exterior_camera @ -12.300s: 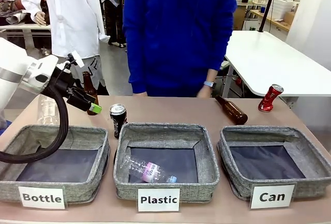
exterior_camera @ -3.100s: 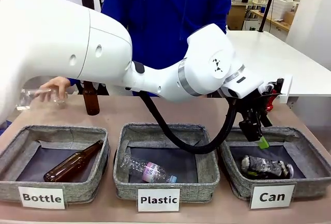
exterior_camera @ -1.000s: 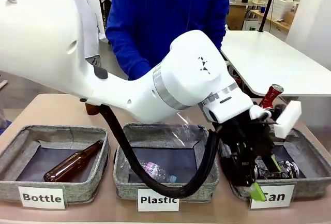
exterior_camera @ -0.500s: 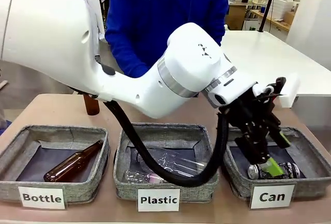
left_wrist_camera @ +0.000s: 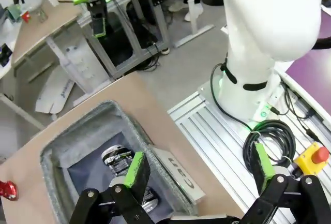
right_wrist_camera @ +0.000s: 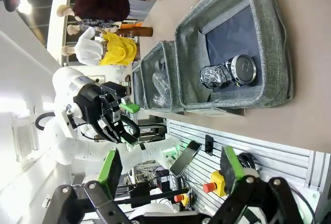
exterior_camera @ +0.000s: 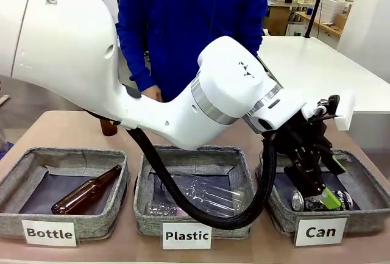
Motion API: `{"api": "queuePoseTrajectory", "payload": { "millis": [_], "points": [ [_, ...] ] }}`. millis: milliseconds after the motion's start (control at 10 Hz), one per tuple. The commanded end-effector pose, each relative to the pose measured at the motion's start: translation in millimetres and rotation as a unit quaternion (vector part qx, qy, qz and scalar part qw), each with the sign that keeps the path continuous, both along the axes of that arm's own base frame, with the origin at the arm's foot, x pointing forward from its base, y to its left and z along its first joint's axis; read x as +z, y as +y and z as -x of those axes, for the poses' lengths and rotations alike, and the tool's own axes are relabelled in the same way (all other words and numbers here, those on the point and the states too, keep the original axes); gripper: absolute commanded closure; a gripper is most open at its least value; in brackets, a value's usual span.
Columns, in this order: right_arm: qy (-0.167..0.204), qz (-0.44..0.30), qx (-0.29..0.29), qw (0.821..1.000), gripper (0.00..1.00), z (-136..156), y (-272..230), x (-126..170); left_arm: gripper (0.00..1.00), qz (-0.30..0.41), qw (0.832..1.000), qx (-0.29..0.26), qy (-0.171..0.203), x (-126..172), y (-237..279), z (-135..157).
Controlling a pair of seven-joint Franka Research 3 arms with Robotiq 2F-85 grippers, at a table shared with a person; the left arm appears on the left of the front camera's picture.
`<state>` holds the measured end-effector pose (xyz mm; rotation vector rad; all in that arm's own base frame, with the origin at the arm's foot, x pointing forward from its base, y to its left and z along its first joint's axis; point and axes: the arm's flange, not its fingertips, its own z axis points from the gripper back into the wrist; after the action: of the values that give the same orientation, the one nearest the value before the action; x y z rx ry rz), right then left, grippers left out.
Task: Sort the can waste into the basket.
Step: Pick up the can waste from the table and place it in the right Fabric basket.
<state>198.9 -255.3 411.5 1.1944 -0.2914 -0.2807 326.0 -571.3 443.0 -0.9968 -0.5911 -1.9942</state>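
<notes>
Brown table carries three grey fabric bins in a row, and a person in a blue top stands at its far side. Take as your landmark the basket with the white "Can" label.

Your left arm reaches across the row. Your left gripper hangs over that basket, tips pointing down into it. The left wrist view shows its fingers spread wide with nothing between them.

The black can lies on its side on the basket's dark lining, silver top showing. It lies well below the lower green pad; pad and can do not touch.

The red can sits on the table outside the basket, near one corner, cut off by the picture edge.

Your right gripper is held well back from the basket, fingers apart and empty.

The Plastic bin, next to the basket, holds clear bottles. The Bottle bin, beyond it, holds a brown bottle.
</notes>
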Motion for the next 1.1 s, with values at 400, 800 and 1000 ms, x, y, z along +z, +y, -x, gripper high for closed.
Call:
{"api": "queuePoseTrajectory", "payload": {
  "millis": [400, 800, 1000],
  "points": [
    [-0.018, 0.036, -0.009, 0.999, 0.00, -2, 24, 14, 0.00, -0.050, 0.975, 0.167, 0.140, 86, 223, -86],
    [-0.072, 0.053, 0.077, 0.993, 0.00, -51, 142, 61, 0.00, 0.010, 0.890, 0.302, 0.342, 77, 448, -121],
    [-0.075, 0.028, 0.130, 0.988, 0.00, -80, 225, 62, 0.00, 0.049, 0.811, 0.326, 0.482, 40, 537, -112]
  ]
}}
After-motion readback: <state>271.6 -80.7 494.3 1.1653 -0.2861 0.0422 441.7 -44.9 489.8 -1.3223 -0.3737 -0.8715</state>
